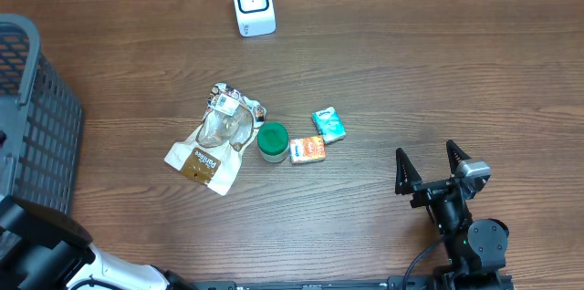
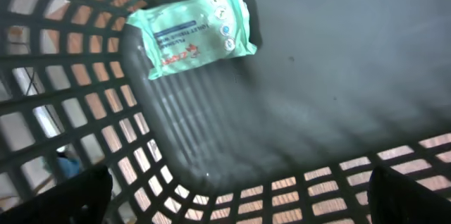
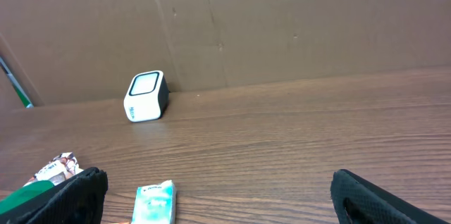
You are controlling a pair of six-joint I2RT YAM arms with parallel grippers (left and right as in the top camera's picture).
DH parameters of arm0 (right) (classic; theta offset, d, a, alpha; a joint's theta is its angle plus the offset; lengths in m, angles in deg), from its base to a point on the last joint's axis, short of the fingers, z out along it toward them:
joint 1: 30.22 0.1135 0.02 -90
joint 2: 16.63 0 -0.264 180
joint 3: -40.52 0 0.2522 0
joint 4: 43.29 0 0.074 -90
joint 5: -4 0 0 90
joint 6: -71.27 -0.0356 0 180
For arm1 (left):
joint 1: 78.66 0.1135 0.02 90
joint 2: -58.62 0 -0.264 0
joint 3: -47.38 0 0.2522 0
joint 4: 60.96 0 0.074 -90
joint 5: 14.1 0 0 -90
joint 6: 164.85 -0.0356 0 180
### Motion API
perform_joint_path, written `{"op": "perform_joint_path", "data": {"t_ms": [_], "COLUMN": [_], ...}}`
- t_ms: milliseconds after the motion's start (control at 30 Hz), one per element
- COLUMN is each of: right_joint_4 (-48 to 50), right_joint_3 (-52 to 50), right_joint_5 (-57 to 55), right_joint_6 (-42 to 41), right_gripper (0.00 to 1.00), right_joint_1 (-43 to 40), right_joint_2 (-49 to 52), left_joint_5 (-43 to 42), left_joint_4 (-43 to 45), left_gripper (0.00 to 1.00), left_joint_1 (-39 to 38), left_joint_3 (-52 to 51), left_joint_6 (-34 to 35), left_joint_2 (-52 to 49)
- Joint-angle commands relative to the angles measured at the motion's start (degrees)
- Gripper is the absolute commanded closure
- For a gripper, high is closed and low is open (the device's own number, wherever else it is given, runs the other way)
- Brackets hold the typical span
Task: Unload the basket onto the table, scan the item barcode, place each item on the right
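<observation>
The pale green pack (image 2: 197,27) lies flat on the floor of the gray basket (image 2: 70,111), up against its far left corner. It carries dark lines of print, a red word and a column of small round marks, all too blurred for me to read. My left claw (image 2: 239,196) hangs released inside the basket above it, its two fingers spread wide with nothing between them.

The basket (image 1: 36,117) stands at the left edge of the wooden table (image 1: 411,71). One white scanner (image 1: 253,4) sits at the far edge, its dark-framed window facing the table.

Four loose things lie mid-table:
- one clear bag (image 1: 214,139) with a brown label whose white script I cannot make out
- one green-lidded jar (image 1: 273,141) just right of the bag
- one orange packet (image 1: 308,149) touching the jar
- one teal packet (image 1: 328,125) just beyond the orange one

My right claw (image 1: 425,155) waits released at the near right, well apart from them all.
</observation>
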Motion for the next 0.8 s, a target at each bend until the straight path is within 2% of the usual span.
{"op": "perform_joint_path", "data": {"t_ms": [0,100,200,533,767], "right_joint_4": [0.3,0.3,0.3,0.3,0.3], "right_joint_3": [-0.6,-0.6,-0.6,-0.6,-0.6], "right_joint_5": [-0.6,-0.6,-0.6,-0.6,-0.6], "right_joint_6": [0.1,0.1,0.1,0.1,0.1], "right_gripper": [0.0,0.0,0.0,0.0,0.0], "right_joint_1": [0.3,0.3,0.3,0.3,0.3], "right_joint_2": [-0.5,-0.5,-0.5,-0.5,-0.5], "left_joint_5": [0.2,-6.8,-9.3,2.0,5.5], "left_joint_4": [2.3,5.5,8.0,16.2,24.0], "left_gripper": [0.02,0.03,0.02,0.01,0.03], "left_joint_1": [0.6,0.7,0.7,2.6,4.5], "left_joint_3": [-3.8,-6.9,-9.6,-18.1,-23.9], "left_joint_6": [-5.3,-14.0,-19.6,-30.5,-30.9], "left_joint_2": [0.1,0.1,0.1,0.1,0.1]}}
